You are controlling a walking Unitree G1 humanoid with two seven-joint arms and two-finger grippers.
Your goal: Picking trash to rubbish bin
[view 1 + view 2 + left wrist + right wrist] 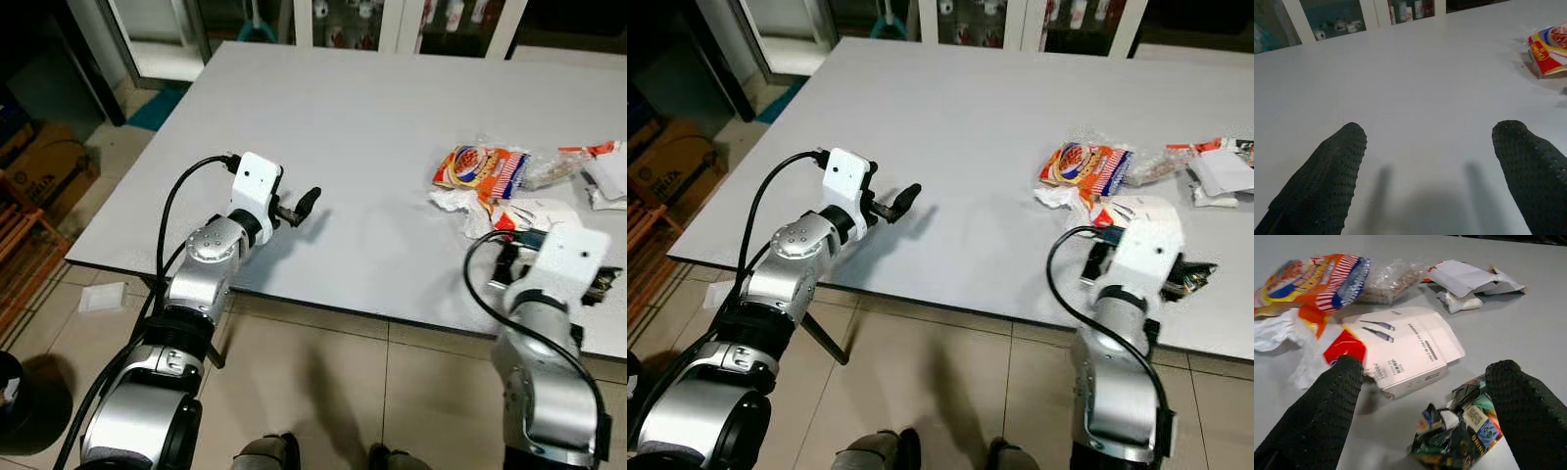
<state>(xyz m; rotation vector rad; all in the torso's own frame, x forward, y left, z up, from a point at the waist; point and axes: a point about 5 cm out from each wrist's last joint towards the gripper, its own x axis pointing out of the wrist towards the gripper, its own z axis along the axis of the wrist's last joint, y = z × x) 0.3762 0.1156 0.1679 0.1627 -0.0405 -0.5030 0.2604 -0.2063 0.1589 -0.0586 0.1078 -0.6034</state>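
Trouble looked likeliest at the crumpled dark wrapper [1459,431], which in the right wrist view lay between the spread fingers of the right pincer [1422,406]: a crushed, springy foil packet could squirt sideways as the fingers closed, or one finger could catch the white carton [1405,352] just beside it and drag that along. The carton lay flat with its flap open; beyond it sat an orange striped snack bag [1312,276], a clear plastic bag [1388,279] and folded white paper [1464,276].

From the left eye view, the wrapper [598,282] lay near the desk's [343,127] front edge, touching the right pincer, so a clumsy nudge might have tipped it to the floor. The left pincer [299,206] hovered over bare desk, well apart from the wrapper. A black rubbish bin could be made out on the floor at the lower left.

Along the left wrist view, the left pincer's fingers [1322,186] stood wide apart and empty, the snack bag [1547,49] far off.
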